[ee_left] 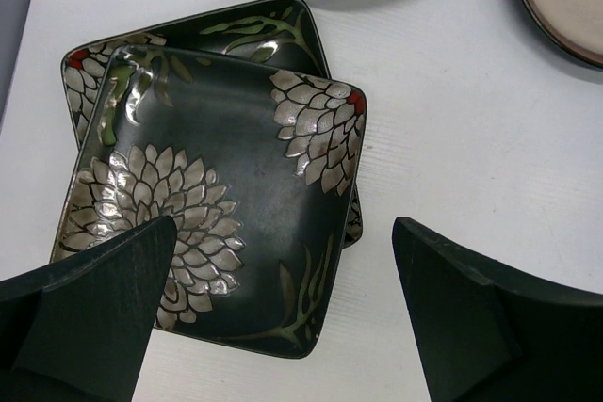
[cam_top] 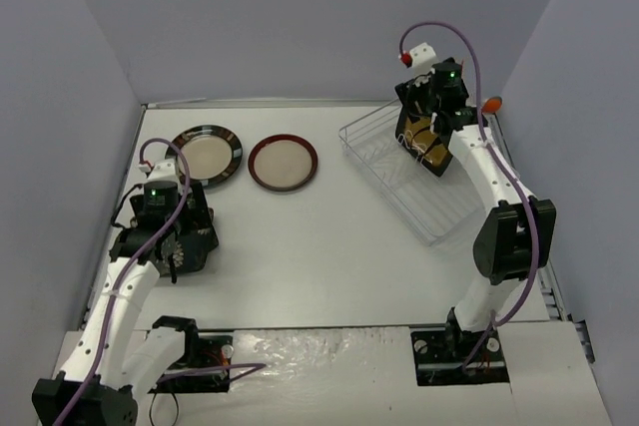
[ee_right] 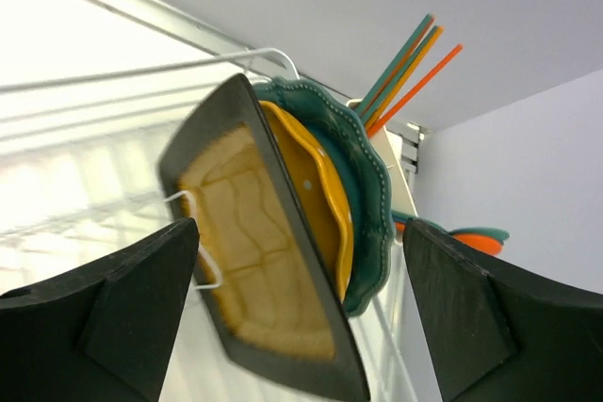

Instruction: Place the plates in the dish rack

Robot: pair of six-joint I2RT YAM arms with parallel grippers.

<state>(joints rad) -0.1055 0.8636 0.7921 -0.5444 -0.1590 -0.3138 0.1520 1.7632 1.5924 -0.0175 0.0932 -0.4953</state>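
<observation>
Glossy black floral square ceramic plate (ee_left: 217, 185) looked stiff, slippery, chippable; its rim suited pinching; left gripper (ee_left: 283, 261) and right gripper (ee_right: 300, 233) both gaped.

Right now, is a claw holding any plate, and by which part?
Nothing is held. The left claw hangs open over the floral plates; the right claw is open, facing the amber-centred plate standing in the dish rack.

My left arm (cam_top: 118, 298) and right arm (cam_top: 491, 175) were white with black joints, a purple cable (cam_top: 477, 72) along each. Green lights (cam_top: 156, 190) glowed at the wrists; my gripper fingers (ee_left: 89, 308) were matte black.
</observation>
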